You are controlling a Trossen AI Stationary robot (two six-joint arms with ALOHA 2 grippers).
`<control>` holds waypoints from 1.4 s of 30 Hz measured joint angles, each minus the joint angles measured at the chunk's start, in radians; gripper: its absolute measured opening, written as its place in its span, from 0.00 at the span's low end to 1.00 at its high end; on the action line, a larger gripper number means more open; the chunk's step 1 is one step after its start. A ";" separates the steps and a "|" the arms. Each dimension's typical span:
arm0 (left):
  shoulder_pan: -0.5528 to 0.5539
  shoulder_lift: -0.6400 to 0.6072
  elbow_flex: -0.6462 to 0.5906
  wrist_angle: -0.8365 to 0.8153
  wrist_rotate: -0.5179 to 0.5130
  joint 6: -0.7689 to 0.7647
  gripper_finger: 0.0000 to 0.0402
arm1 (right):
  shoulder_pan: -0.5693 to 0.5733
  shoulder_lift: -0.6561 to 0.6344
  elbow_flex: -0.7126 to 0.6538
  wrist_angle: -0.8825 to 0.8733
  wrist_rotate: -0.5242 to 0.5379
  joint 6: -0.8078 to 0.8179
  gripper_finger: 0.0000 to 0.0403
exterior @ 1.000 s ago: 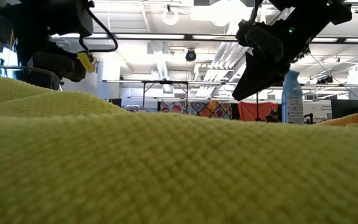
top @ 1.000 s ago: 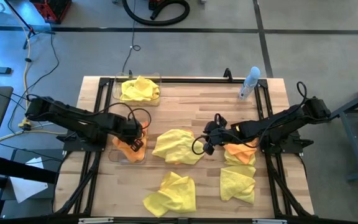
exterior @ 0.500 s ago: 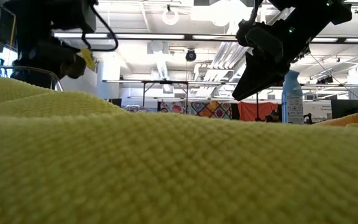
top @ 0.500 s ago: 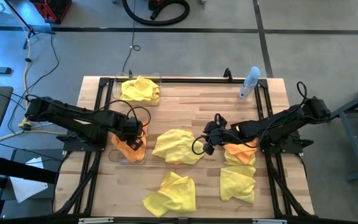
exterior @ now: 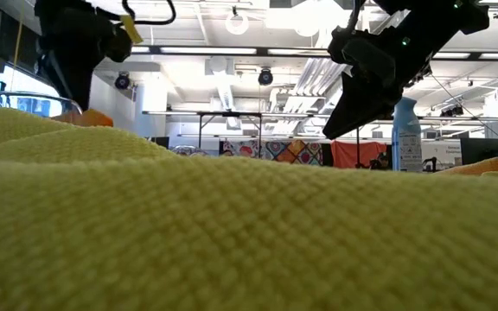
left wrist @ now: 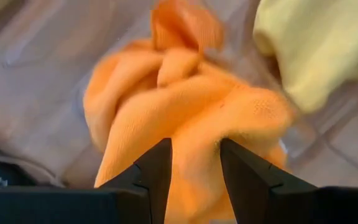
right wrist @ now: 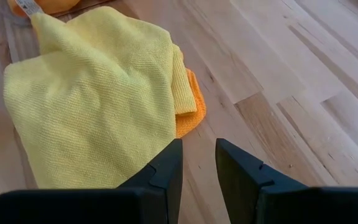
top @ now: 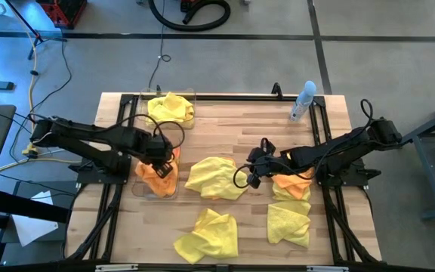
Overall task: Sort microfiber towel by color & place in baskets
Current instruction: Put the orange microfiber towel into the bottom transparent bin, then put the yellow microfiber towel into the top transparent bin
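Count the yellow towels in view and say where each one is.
4 yellow towels: one in the far basket, one at the table's middle, one near the front edge, one front right below an orange towel. More may be hidden underneath.

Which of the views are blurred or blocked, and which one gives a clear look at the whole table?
Left wrist view: motion-blurred, the orange towel soft-edged. Low view: a yellow towel right before the lens fills the lower half, and the arms are dark silhouettes against bright ceiling lights. Right wrist view: sharp wood grain. High view: evenly lit and clear over the whole table.
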 joint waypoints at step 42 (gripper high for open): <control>-0.456 0.066 -0.102 0.419 -0.319 0.429 0.31 | 0.010 0.006 0.025 0.186 0.034 -0.101 0.29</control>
